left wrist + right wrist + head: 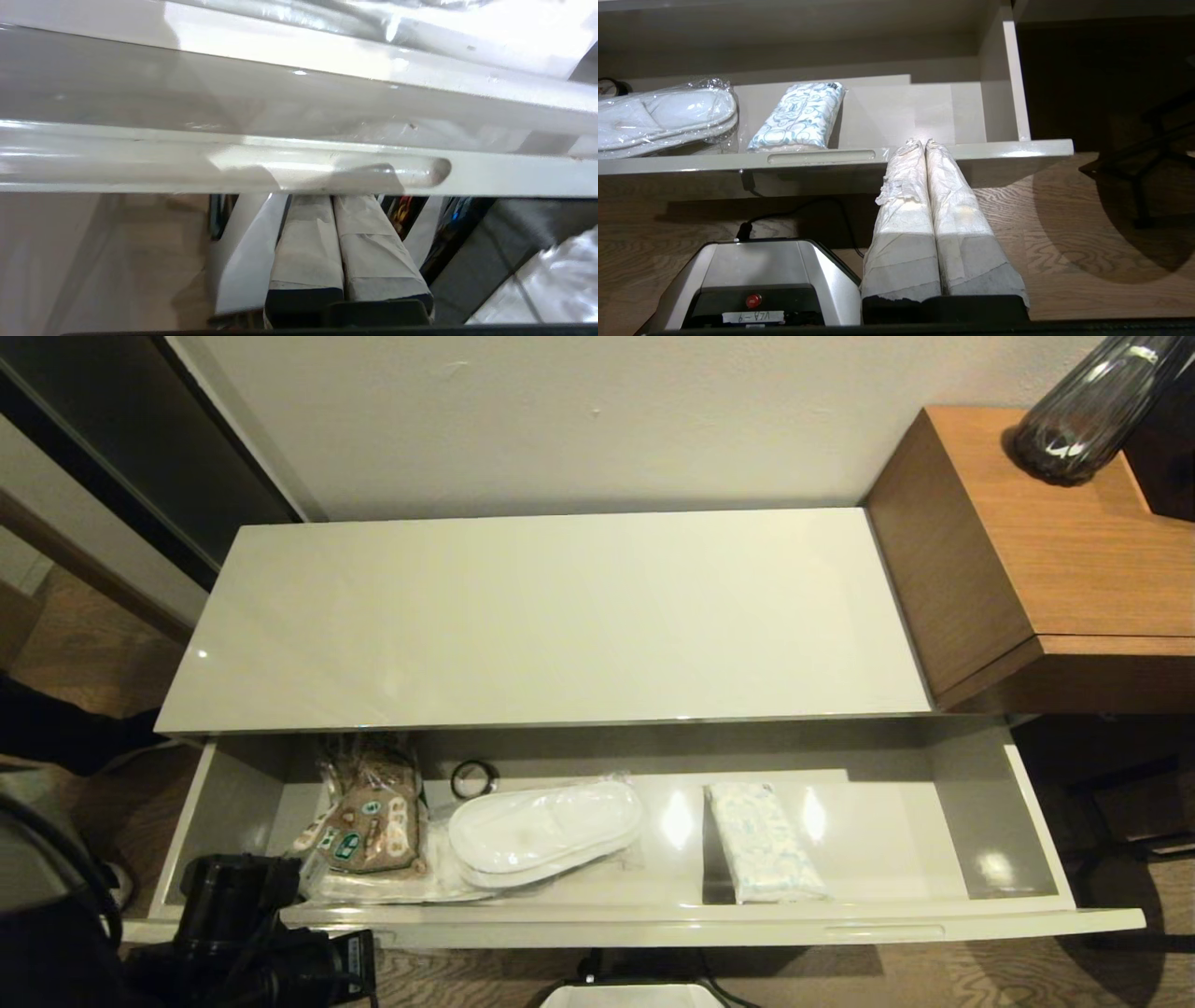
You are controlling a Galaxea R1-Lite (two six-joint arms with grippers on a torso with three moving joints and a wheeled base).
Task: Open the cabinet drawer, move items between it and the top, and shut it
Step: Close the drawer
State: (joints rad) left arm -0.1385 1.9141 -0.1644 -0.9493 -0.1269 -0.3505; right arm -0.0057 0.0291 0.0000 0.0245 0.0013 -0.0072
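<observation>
Head view shows the cabinet drawer pulled well out below the top, which is bare and glossy, so the opening step looks done and closing the drawer is what remains. Inside the drawer, the slippers lie flat in their clear wrap near the middle, with the tissue pack apart from them to the right; a brown printed packet sits at the left end and a small black ring rests toward the back just beside it. The left pincer is closed with its padded fingers pressed together and nothing between them; in the left wrist view its tips sit right below the slot handle on the drawer front, probably because the arm is there to push the drawer shut. In the head view the left arm shows at the drawer's left front corner. The right pincer is likewise shut and empty, hanging low in front of the drawer's right part, over the wooden floor, seemingly parked. The slippers lie nearer the left arm, but it seems set to push the drawer shut, not to pick them up.
</observation>
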